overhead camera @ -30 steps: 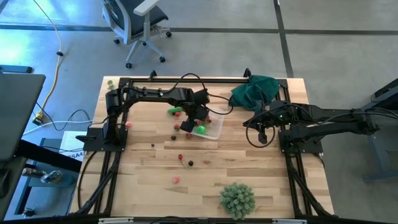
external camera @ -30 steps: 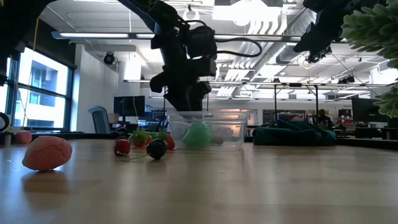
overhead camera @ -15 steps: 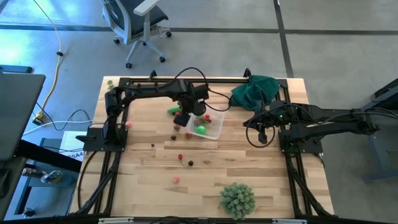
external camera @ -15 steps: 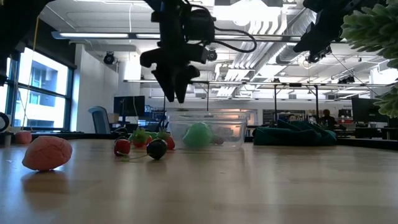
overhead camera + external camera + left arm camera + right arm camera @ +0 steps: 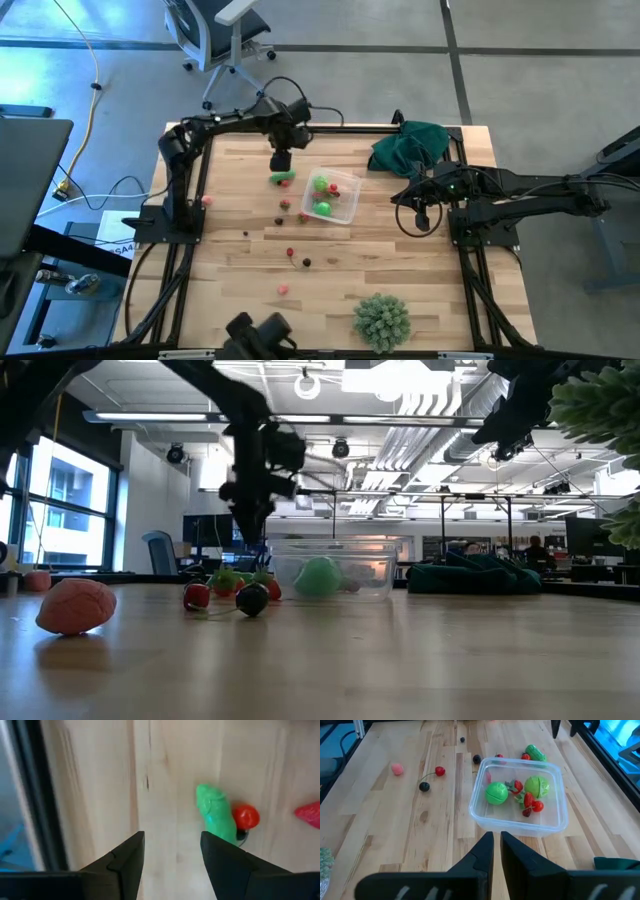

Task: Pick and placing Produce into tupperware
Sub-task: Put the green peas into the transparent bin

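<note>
The clear tupperware (image 5: 335,197) (image 5: 520,800) stands mid-table and holds two green pieces (image 5: 496,792) (image 5: 537,786) and some small red ones. Left of it a long green piece (image 5: 282,179) (image 5: 216,819) lies on the wood with a red berry (image 5: 246,816) against it. My left gripper (image 5: 281,160) (image 5: 172,851) hangs open just above and beside that piece, pointing down, with nothing between its fingers. More red, dark and pink produce (image 5: 291,252) (image 5: 76,605) is scattered nearer the front. My right gripper (image 5: 421,212) (image 5: 496,845) waits shut to the right of the tupperware, raised.
A dark green cloth (image 5: 410,148) lies at the far right corner. A pale-green spiky ball (image 5: 381,320) sits near the front edge, and a dark object (image 5: 258,331) shows at that edge. A black frame rail (image 5: 30,795) runs close to my left gripper.
My left gripper has risen out of the tupperware and swung toward the table's far left, turning as it went. It now hangs over the long green piece.
</note>
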You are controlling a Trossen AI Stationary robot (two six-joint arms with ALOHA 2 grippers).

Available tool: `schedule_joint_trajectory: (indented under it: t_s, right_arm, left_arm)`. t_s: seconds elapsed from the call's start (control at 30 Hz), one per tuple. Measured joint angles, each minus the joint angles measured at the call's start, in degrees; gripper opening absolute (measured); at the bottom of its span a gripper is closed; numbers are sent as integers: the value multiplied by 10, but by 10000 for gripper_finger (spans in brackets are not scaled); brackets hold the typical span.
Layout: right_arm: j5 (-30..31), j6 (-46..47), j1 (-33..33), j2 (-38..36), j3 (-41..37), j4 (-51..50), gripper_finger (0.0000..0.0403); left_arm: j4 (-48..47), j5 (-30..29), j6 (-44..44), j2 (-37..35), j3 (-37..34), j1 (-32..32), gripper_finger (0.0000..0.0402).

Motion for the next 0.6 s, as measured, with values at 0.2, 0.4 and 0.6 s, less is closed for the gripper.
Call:
schedule_joint_trajectory:
  t_s: [0.2, 0.4, 0.6]
  right_arm:
    - [0, 0, 0, 0, 0, 0, 24]
    - [0, 0, 0, 0, 0, 0, 24]
    - [0, 0, 0, 0, 0, 0, 24]
  left_arm:
    - [44, 87, 11, 0, -57, 25, 183]
    - [54, 113, 24, 0, -79, 23, 184]
    - [59, 112, 24, 0, -97, 20, 184]
